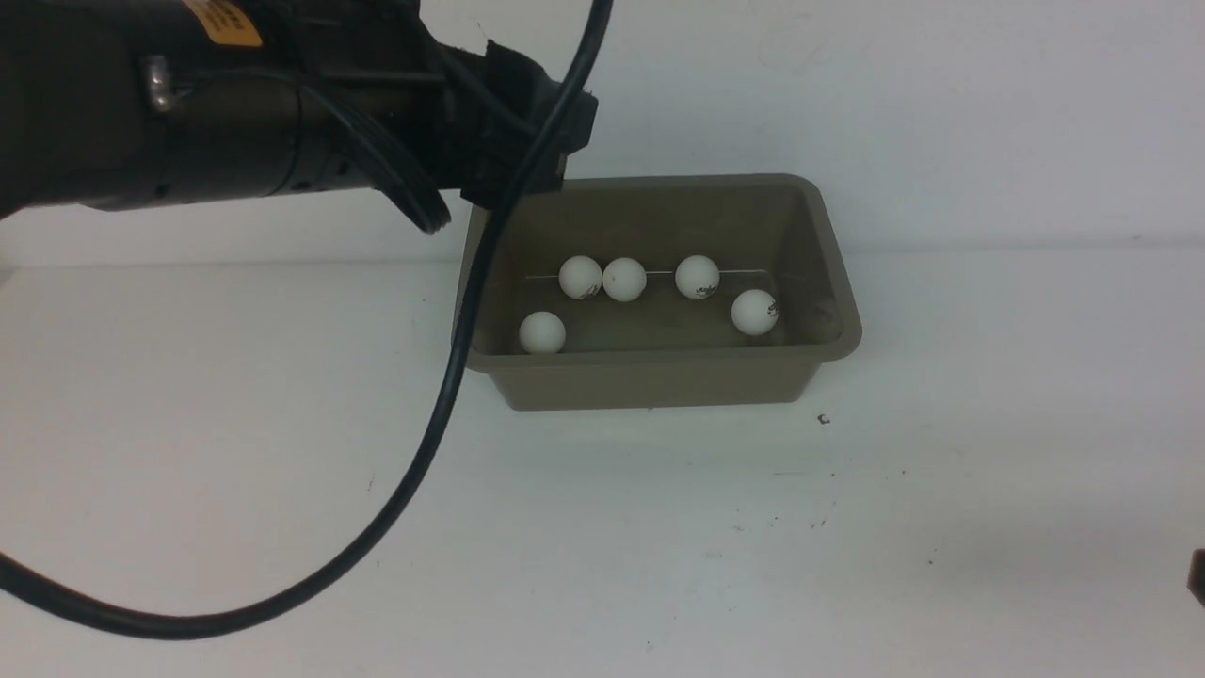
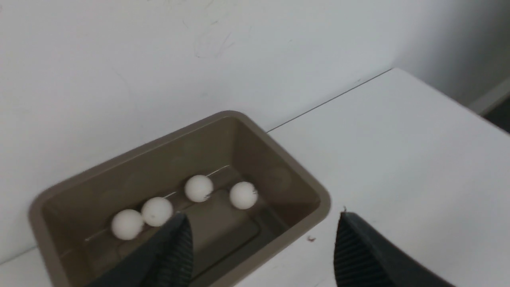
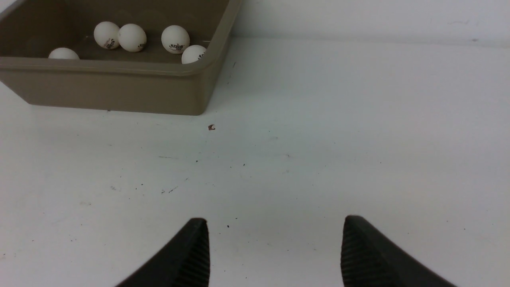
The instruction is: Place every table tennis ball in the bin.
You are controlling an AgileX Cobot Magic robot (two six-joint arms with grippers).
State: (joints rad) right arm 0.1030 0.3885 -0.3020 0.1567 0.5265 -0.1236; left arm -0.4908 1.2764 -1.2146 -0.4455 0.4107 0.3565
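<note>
The left gripper is hanging above the bin with its jaws spread wide and nothing between them. In its wrist view one ribbed finger is showing over the bin's inside, while the other is showing over the table just past the rim. In the front view the left arm is reaching in from the upper left, its dark body covering the bin's far left corner, and a black cable is looping down from it across the bin's left edge and out over the table.

The right gripper is also standing spread and empty, low over bare table, well apart from the bin. In the front view only a dark sliver is showing at the right edge.

The bin is sitting on the table against the white wall. All five balls are lying inside it. Three are sitting in a row along the far side: two touching and a third a little apart to the right. A fourth is lying nearer, by the right wall, and the fifth is resting in the near left corner. Several are showing small dark print.

A small dark speck is lying on the table just beside the bin's near right corner.
</note>
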